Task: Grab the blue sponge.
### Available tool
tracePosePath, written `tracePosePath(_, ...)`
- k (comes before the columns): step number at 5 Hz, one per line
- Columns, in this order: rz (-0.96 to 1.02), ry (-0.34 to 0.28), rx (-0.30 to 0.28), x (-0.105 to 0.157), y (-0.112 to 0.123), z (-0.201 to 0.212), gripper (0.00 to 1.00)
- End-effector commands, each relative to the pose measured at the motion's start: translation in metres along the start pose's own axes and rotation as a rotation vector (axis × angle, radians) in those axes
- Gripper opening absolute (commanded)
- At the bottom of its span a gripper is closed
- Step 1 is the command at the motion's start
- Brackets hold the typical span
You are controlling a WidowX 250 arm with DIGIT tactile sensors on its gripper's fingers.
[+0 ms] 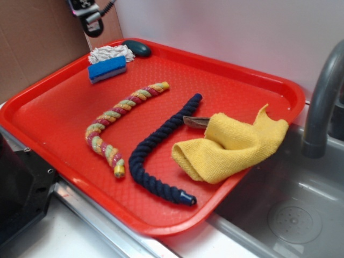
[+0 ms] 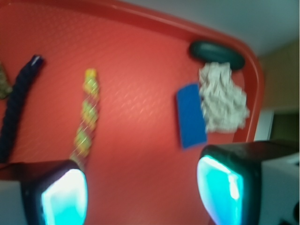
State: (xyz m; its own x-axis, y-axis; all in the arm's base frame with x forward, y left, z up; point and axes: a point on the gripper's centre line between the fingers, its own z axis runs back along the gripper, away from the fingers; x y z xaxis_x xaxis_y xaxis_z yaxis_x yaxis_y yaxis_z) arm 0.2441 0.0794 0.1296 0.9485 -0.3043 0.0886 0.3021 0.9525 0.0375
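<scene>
The claw (image 1: 91, 21) hangs at the top left of the exterior view, above the far corner of the red tray (image 1: 48, 115), mostly cut off by the frame edge; from here I cannot tell how wide it stands. Below it the blue sponge (image 1: 107, 69) lies flat on the tray, touching a crumpled white rag (image 1: 111, 52), with a dark teal oval object (image 1: 137, 48) just behind the rag by the rim. A multicoloured braided rope (image 1: 115, 126) curves down the tray's middle, a navy braided rope (image 1: 156, 161) beside it, and a yellow cloth (image 1: 228, 145) lies crumpled near the right edge, partly over a brown object (image 1: 194, 121). A grey faucet (image 1: 322, 102) rises over the sink at right.

In the wrist view, which is blurred, the claw (image 2: 140, 194) is wide open and holding nothing, its two pads (image 2: 218, 190) glowing cyan at the bottom. The blue sponge (image 2: 191, 116) sits on the tray above the right-hand pad, apart from it, against the white rag (image 2: 222, 97).
</scene>
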Motion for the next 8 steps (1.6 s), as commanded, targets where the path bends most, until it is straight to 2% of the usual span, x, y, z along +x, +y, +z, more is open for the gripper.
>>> tracePosePath(1, -0.040, -0.081, 0.183, 0.018, 0.041, -0.031, 1.00)
tracePosePath(2, -0.046, -0.078, 0.228, 0.011, 0.041, -0.055, 1.00)
tracePosePath(4, -0.026, -0.013, 0.184, 0.003, 0.044, -0.092, 1.00)
tracePosePath(5, -0.026, 0.023, 0.182, 0.006, 0.045, -0.103, 1.00)
tracePosePath(6, -0.009, 0.037, 0.183, 0.019, 0.045, -0.103, 0.39)
tracePosePath(7, 0.002, 0.018, 0.192, 0.012, 0.044, -0.093, 0.00)
tracePosePath(8, 0.047, 0.001, 0.200, -0.003, 0.033, -0.063, 0.00)
